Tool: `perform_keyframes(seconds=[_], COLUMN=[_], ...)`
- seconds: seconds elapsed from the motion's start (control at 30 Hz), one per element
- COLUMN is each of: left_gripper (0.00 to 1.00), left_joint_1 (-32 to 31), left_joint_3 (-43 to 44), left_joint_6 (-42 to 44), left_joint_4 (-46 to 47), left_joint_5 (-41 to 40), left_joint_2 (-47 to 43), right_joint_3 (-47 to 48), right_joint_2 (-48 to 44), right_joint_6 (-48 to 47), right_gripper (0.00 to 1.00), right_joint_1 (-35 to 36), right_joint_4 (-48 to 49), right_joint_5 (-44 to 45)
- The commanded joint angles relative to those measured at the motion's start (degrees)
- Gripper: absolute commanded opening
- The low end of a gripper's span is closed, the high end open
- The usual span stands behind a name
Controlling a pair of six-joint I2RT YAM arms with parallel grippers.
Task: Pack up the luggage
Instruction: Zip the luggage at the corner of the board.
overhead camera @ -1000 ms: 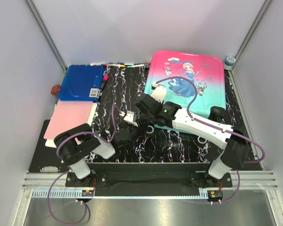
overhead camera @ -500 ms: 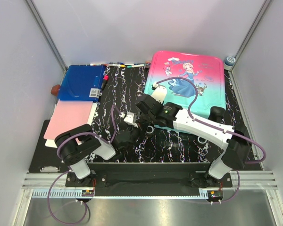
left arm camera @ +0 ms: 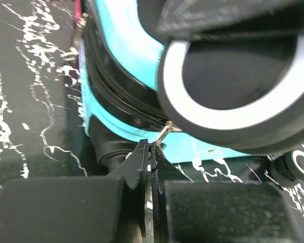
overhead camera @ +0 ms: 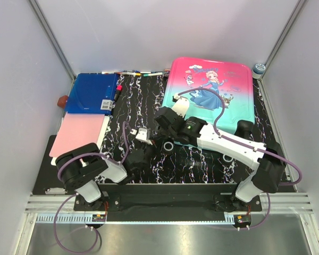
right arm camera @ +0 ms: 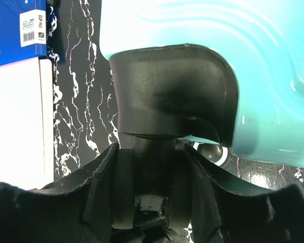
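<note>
Meanwhile, we see the luggage [overhead camera: 210, 90], a pink-to-teal child's suitcase, lying flat with its printed side up on the right half of the black marbled table [overhead camera: 138, 101], wheels toward the arms. The left gripper [left arm camera: 150, 149] is pinched fully together on the tip of the metal zipper pull [left arm camera: 165, 130], beside a white-rimmed wheel [left arm camera: 233, 76]. The right gripper [right arm camera: 151, 152], jaws partway apart, clasps the black wheel mount [right arm camera: 172, 91] at the case's near left corner. A blue folder [overhead camera: 90, 93] lies well apart at left.
</note>
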Motion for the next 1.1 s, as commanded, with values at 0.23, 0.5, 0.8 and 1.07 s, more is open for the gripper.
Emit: perform_keyframes(seconds=[0.23,0.5,0.8,1.07], left_gripper=[0.00,0.39,0.64,0.71], left_joint_1=[2.36,2.28,1.84,1.84], left_joint_3=[-3.34,-7.39,-4.58,-1.50], left_joint_6=[5.22,2.06,1.00,2.23], left_joint_4=[10.24,19.29,22.02,22.02], left_joint_5=[0.59,11.52,12.15,11.44], left_joint_2=[-0.73,2.69,4.46,4.02], right_joint_3=[1.16,1.59,4.93,7.40], right_joint_2=[-6.96,-6.88,-5.38,-5.47], right_joint_6=[-0.18,-0.27,-0.26,-1.49], right_gripper=[0.00,0.00,0.00,0.00], right_joint_1=[1.08,1.08,1.00,1.08], right_joint_4=[2.33,2.33,2.50,3.56], right_joint_5=[0.67,0.67,-0.83,-1.18])
